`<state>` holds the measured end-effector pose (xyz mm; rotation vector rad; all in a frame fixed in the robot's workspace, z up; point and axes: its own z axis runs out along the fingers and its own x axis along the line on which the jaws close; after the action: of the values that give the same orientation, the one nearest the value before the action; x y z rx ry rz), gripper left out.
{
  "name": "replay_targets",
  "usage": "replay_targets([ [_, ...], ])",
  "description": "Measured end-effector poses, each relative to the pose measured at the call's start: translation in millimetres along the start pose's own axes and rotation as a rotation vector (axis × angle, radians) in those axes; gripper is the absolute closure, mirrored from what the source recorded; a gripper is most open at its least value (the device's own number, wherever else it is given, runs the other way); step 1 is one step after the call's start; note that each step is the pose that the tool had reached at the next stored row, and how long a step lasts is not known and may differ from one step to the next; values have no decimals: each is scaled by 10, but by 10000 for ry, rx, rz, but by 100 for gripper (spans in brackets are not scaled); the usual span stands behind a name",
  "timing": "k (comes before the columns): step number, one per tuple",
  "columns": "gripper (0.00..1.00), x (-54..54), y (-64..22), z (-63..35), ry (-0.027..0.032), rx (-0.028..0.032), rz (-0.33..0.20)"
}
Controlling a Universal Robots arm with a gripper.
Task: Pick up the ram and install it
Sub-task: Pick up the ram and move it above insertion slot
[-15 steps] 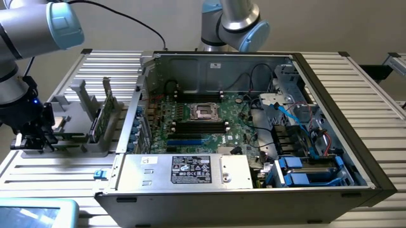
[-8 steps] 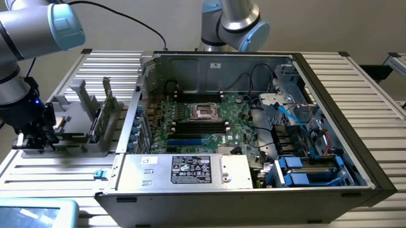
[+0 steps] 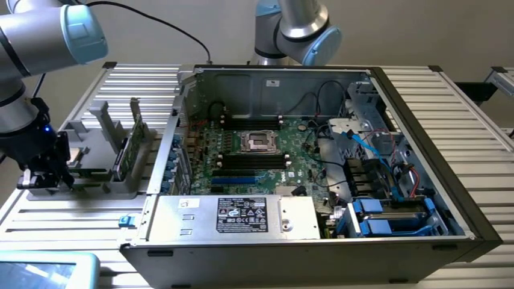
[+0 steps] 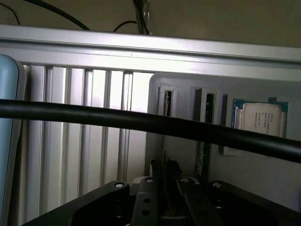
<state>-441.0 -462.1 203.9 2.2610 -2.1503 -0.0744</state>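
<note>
One arm reaches down at the bench's left edge, as the exterior view has it. Its claw hangs low over the near end of one grey holder. That holder lies just beside the one open computer case, which takes up the middle of the bench.

In the wrist view the claw sits right over one thin board edge, the ram. The ram stands upright in the first of two narrow slots in the holder. Whether the claw already clamps it cannot be told. The second slot lies just beside the first and has a dark strip in it; what that strip is cannot be told. One silver-topped processor lies flat in a recess beyond the second slot. One black cable crosses in front of the camera.

In the exterior view the processor shows near the claw. Two green cards stand on edge further along the holder, one taller and one lower.

Inside the case lies one motherboard with one empty socket in its middle. Black memory slots run on both sides of the socket. One power supply sits along the near wall. Two blue drive trays sit in the near right corner.

One pale blue screen lies at the bench's near left corner.
</note>
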Motion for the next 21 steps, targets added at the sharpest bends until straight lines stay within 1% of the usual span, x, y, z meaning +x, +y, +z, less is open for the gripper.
replay_targets([
  [3, 80, 0, 0, 0, -4, 0, 0],
  [4, 82, 0, 0, 1, -7, 0, 0],
  [5, 89, 0, 0, 1, -8, 0, 0],
  [16, 89, 0, 0, -3, -9, 1, 0],
  [18, 89, -1, 3, -41, -9, 0, 0],
  [21, 89, -3, 11, -166, -10, 0, -1],
])
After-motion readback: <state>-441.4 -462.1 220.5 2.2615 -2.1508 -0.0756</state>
